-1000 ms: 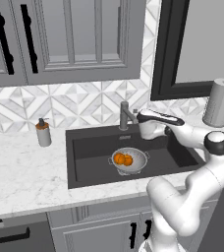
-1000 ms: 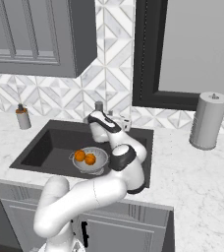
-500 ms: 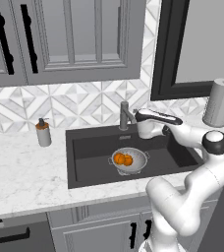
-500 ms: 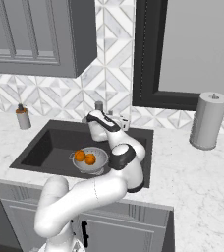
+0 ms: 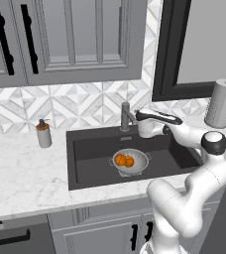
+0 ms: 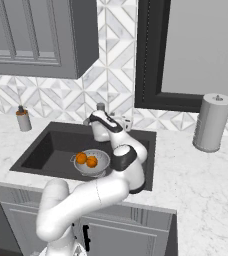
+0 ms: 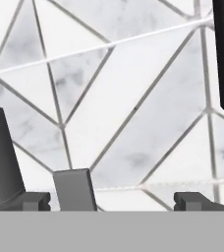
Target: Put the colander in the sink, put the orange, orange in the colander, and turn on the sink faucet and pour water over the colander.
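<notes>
Round perforated metal colander (image 5: 131, 162) sits upright on the dark sink (image 5: 87, 154) floor, two oranges (image 5: 124, 160) inside. Grey faucet (image 5: 126, 116) stands upright behind it. Gripper (image 7: 112, 201) beside faucet, jaws wide, holding nothing.

From the left base view I can't see the claw's tips; the white hand (image 5: 149, 126) covers only the end of the sink faucet's spout. In the right base view the arm's own body blocks the sink's (image 6: 41, 150) near right corner and part of the colander's (image 6: 93, 165) rim. In the hand view the fingertips (image 7: 31, 201) are cut off at the bottom, and I can't identify the grey slab (image 7: 74, 189) between them.
</notes>
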You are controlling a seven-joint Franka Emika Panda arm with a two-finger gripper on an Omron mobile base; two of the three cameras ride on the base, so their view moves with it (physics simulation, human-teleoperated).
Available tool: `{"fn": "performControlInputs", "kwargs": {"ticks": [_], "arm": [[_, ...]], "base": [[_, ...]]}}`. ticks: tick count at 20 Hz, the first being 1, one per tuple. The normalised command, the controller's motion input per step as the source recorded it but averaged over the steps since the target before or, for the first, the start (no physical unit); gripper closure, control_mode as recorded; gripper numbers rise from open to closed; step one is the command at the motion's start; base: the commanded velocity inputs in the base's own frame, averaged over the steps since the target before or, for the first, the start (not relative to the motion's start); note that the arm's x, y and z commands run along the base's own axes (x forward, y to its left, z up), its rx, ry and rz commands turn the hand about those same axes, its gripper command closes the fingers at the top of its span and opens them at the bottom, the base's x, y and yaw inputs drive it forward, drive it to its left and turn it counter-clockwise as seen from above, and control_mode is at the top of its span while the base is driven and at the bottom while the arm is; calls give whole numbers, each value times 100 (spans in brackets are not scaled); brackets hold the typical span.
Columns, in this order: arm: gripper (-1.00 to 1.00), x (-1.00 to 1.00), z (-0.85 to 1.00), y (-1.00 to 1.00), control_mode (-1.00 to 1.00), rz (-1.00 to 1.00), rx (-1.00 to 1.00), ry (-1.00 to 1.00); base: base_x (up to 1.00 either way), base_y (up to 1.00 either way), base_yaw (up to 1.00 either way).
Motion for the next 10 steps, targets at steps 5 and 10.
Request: {"fn": "performControlInputs", "kwargs": {"ticks": [5, 10], "arm": [[-100, 16, -3, 11, -100, 0, 0, 0], [-100, 14, -1, 13, -100, 0, 0, 0]], "base": [[0, 0, 0], [0, 0, 0]]}}
